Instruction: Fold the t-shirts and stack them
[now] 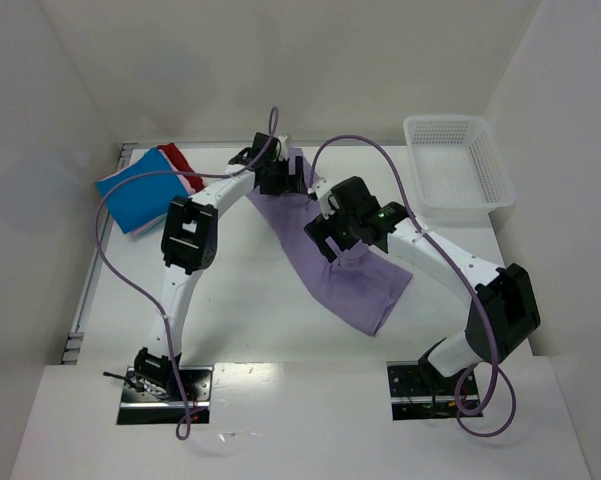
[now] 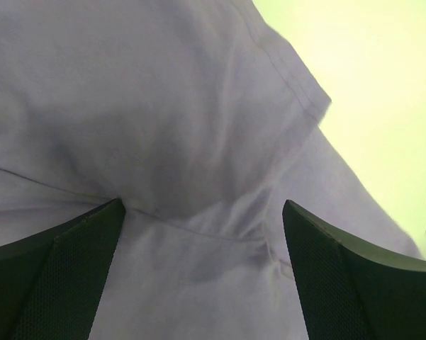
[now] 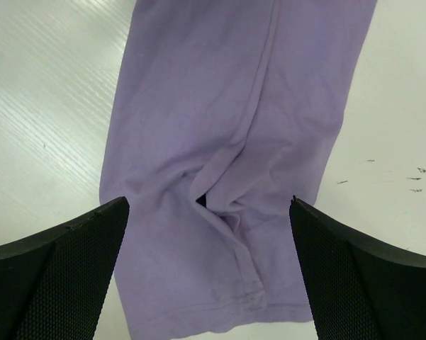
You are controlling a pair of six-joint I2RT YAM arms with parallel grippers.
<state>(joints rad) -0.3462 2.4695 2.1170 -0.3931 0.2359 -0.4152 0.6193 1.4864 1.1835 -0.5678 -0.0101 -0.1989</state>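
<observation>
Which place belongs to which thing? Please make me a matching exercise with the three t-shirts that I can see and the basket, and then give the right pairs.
Things:
1. lavender t-shirt
2. blue t-shirt
3. white basket
4. red t-shirt

Places:
A. far right corner
B. far left, folded, on top of its pile
C. far left, only an edge showing beside another shirt
D. lying long and slantwise across the middle

Pairs: 1-D, 2-B, 3-A, 4-C
</observation>
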